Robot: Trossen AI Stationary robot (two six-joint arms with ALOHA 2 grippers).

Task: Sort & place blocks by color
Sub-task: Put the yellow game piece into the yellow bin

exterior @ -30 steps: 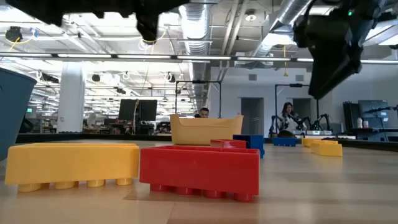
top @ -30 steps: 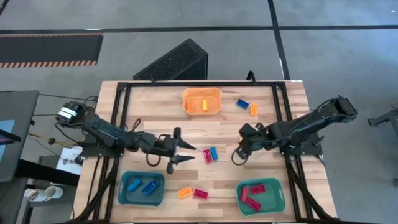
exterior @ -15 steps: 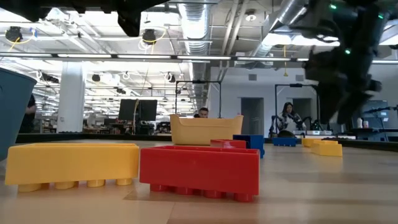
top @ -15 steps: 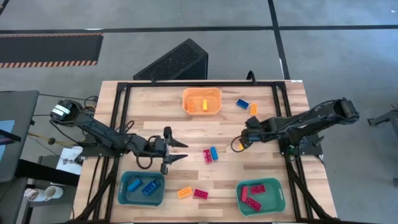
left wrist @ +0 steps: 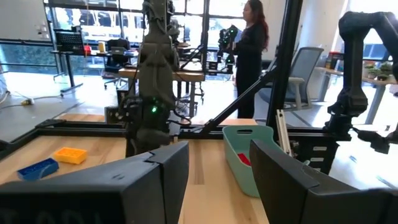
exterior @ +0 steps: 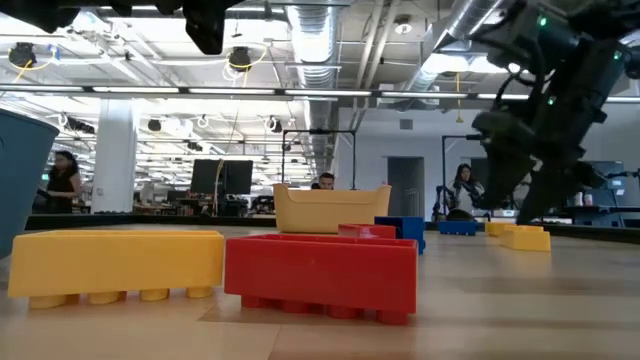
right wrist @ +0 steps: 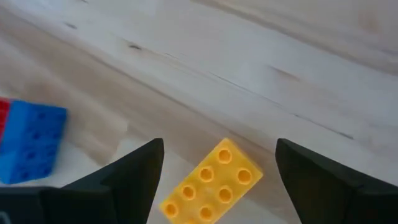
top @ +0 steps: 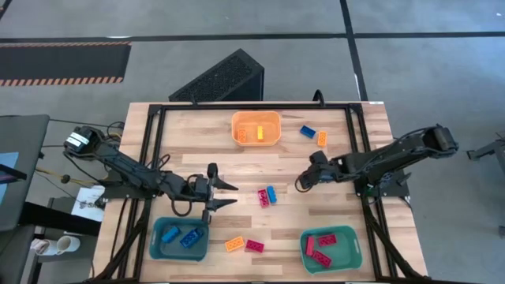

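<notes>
Loose blocks lie flat on the wooden table: a red point(top: 262, 198) and blue point(top: 271, 193) pair at the middle, an orange point(top: 234, 244) and red point(top: 254, 245) pair near the near edge, and a blue point(top: 307, 132) and orange point(top: 322, 138) pair at the far right. My right gripper point(top: 301, 184) hovers open right of the middle pair. In its wrist view a yellow block point(right wrist: 211, 183) lies on the wood between the spread fingers point(right wrist: 219, 148), apart from both. My left gripper point(top: 228, 194) is open and empty, left of the middle pair, above the table point(left wrist: 217, 163).
An orange bin point(top: 256, 128) at the far edge holds an orange block and a yellow one. A teal bin point(top: 180, 238) at near left holds blue blocks, and a teal bin point(top: 331, 248) at near right holds red ones. A black frame point(top: 155, 142) borders the table. People stand in the room behind.
My right gripper has stayed beside the middle pair, and the arm has stretched out lower. My left gripper has drawn back a little toward the table's left, staying open. No block has moved.
</notes>
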